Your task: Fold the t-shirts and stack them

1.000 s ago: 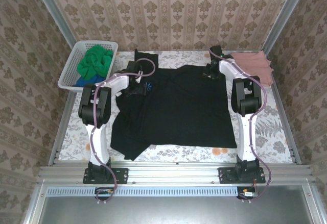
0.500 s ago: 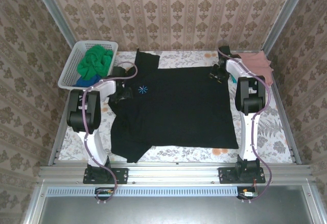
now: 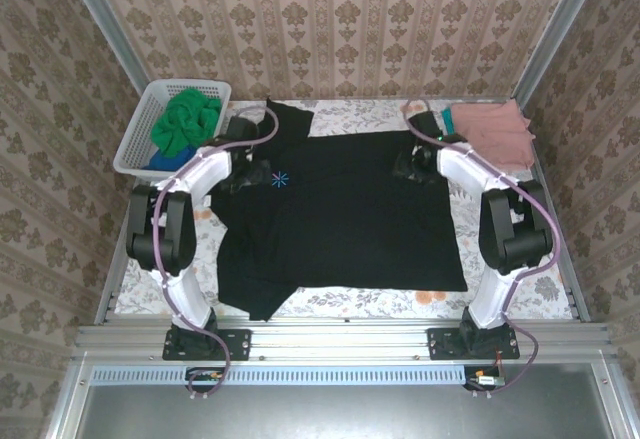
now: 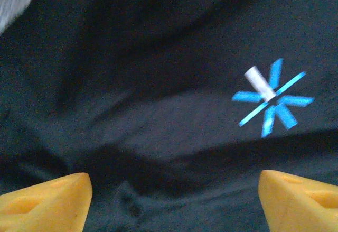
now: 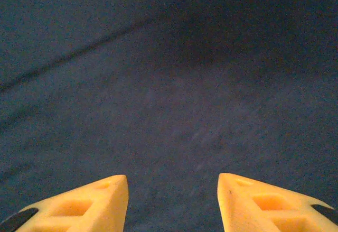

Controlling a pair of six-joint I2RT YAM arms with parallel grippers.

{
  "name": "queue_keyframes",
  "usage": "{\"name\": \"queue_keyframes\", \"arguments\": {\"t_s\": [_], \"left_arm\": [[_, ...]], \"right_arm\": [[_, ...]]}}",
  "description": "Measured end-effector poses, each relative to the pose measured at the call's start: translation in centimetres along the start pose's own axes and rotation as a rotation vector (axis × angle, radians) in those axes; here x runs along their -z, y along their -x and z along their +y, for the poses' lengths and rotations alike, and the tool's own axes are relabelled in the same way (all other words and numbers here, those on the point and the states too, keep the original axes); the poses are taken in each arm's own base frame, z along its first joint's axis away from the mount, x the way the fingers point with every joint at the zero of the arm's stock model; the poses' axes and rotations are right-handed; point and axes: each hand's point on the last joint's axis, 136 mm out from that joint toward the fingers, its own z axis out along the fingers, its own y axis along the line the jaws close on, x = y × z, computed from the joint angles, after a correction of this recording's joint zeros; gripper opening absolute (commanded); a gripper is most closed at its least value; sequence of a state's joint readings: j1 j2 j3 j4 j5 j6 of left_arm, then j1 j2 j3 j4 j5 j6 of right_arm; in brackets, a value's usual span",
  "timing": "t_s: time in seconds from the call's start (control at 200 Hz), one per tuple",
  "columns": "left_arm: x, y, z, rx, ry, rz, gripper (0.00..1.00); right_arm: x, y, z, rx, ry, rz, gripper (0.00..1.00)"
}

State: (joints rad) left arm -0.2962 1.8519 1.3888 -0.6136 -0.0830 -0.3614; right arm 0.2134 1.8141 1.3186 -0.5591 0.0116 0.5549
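Note:
A black t-shirt (image 3: pixel 340 214) lies spread flat over the middle of the table, with a blue star logo (image 3: pixel 279 179) near its far left. My left gripper (image 3: pixel 250 174) hovers just left of that logo (image 4: pixel 272 101). Its yellow fingertips (image 4: pixel 45 203) stand wide apart over the black cloth, so the left gripper (image 4: pixel 174 205) is open with nothing in it. My right gripper (image 3: pixel 408 164) is over the shirt's far right part. In the right wrist view the gripper (image 5: pixel 171 200) is open above plain black fabric (image 5: pixel 169 84). A salmon pink t-shirt (image 3: pixel 495 129) lies at the far right.
A white lattice basket (image 3: pixel 135 139) at the far left holds a bright green t-shirt (image 3: pixel 185 119) on top of a blue one (image 3: pixel 160 162). Floral tablecloth (image 3: pixel 520 249) shows to the right of the black shirt and along the near edge. Patterned walls close in three sides.
The black shirt's far edge and left sleeve have been drawn out flatter. The left jaws have opened wider. Both elbows swung outward, and the right gripper came slightly nearer.

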Motion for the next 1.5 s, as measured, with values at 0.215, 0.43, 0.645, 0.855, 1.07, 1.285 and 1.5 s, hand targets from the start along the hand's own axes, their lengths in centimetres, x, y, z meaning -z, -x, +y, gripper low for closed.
{"name": "queue_keyframes", "arguments": {"t_s": [0.215, 0.43, 0.645, 0.855, 1.07, 1.285, 1.5], "left_arm": [[-5.5, 7.4, -5.5, -0.055, -0.059, -0.069, 0.80], [-11.1, 12.4, -6.1, -0.020, -0.035, -0.091, 0.80], [-12.7, 16.1, -2.9, 0.081, -0.079, -0.121, 0.80], [-12.7, 17.0, -1.2, 0.122, -0.137, -0.118, 0.88], [-9.4, 15.0, -2.3, 0.061, -0.143, -0.075, 1.00], [5.0, 11.1, -4.7, -0.061, -0.166, -0.212, 1.00], [11.4, 1.3, -3.4, -0.106, -0.189, -0.273, 1.00]], "right_arm": [[-3.3, -3.3, -2.6, -0.009, -0.085, 0.084, 0.50], [-4.1, -2.9, -3.7, -0.029, -0.110, 0.085, 0.50], [-4.7, -2.8, -4.5, -0.044, -0.121, 0.094, 0.50], [-4.7, -2.1, -5.5, -0.072, -0.128, 0.087, 0.50], [-3.1, -2.6, -5.6, -0.065, -0.119, 0.067, 0.53], [1.3, -4.7, -4.7, -0.023, -0.075, -0.010, 0.55], [-0.1, -8.4, -5.0, 0.013, -0.097, 0.060, 0.55]]}}
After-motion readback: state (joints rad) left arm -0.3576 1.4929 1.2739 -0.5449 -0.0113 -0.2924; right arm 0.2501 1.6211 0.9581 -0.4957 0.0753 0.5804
